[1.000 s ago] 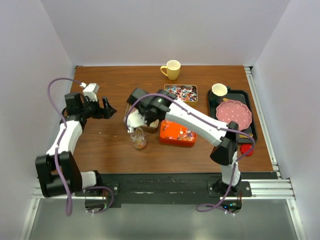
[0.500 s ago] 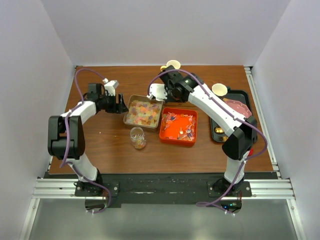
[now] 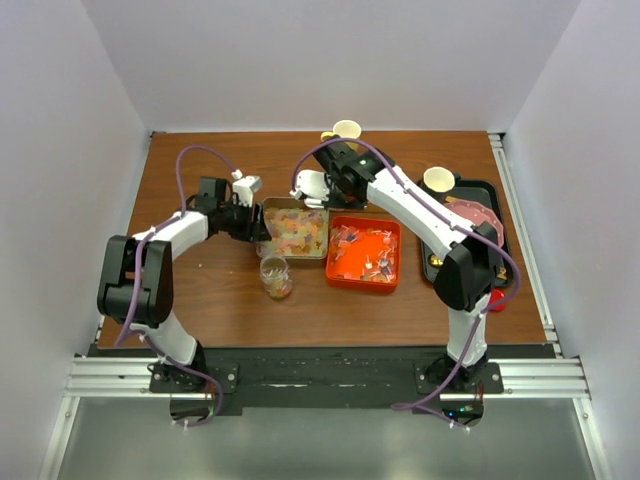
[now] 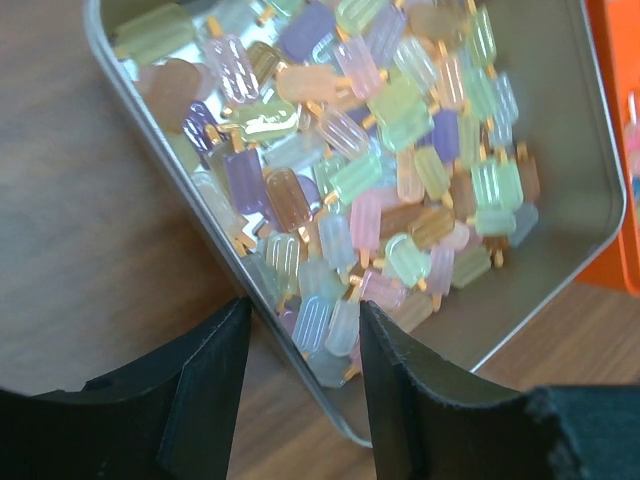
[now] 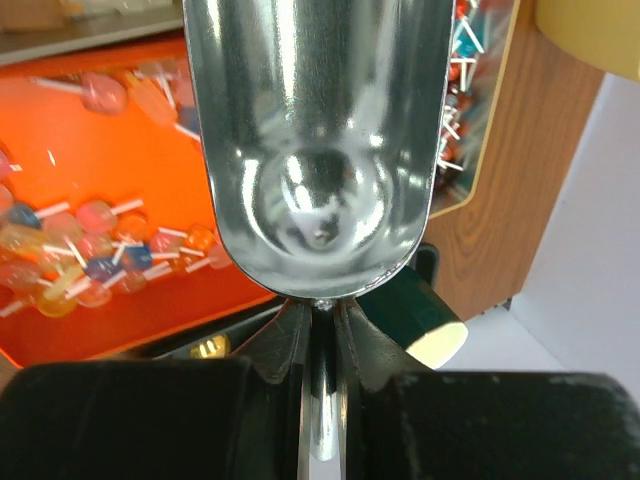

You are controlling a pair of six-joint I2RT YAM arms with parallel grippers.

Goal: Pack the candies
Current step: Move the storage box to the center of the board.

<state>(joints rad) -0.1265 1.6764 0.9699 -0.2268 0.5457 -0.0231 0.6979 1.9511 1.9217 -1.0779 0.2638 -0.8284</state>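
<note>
Left pincer [image 4: 302,322] has advanced to the tin [image 4: 592,130], candies [image 4: 380,170] just beyond.

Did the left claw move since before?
Yes. The left claw went right: it was far left of the glass jar, and now it's just beyond the jar, at the candy tin.

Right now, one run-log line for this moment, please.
left gripper: open, astride rim of silver metal tin | pastel popsicle-shaped candies: in tin | right gripper: shut on empty shiny metal scoop
</note>
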